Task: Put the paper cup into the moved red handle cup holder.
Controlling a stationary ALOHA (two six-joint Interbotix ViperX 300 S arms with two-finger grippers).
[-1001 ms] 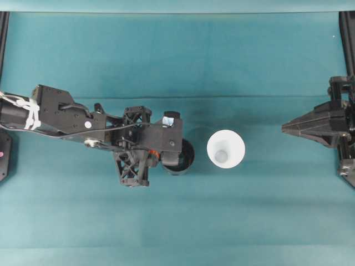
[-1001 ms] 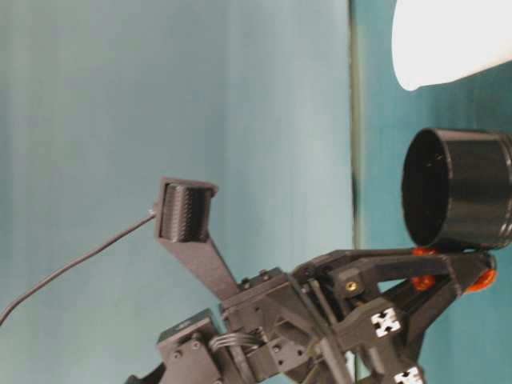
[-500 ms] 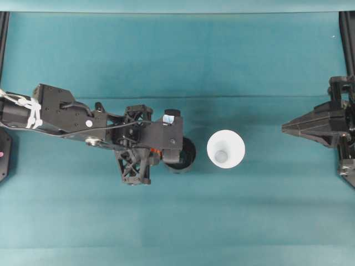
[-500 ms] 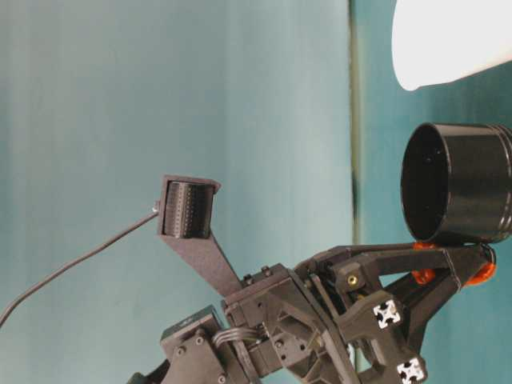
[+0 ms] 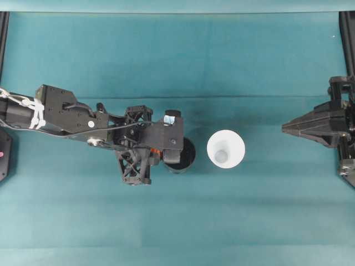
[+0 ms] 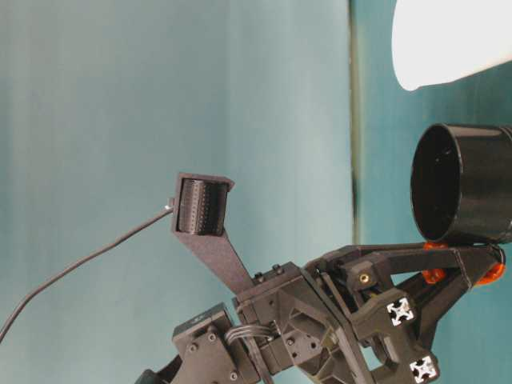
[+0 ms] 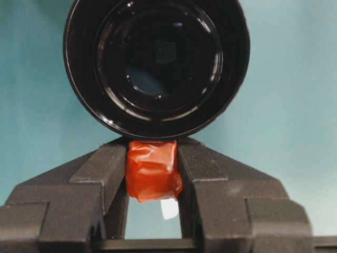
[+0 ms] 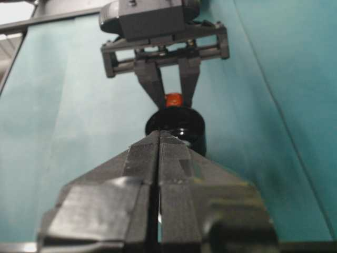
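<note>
Left gripper (image 7: 152,174) clamped on the orange-red handle of the red handle cup holder (image 7: 156,66); holder upright at table centre. Paper cup (image 5: 226,148) stands at its 3 o'clock, just beside, apart. Right gripper (image 5: 285,128) fingers pressed together, farther toward 3 o'clock.

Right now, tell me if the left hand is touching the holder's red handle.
Touching. In the left wrist view the left hand has both fingers pressed flat against the sides of the red handle of the red handle cup holder, with no gap.
</note>
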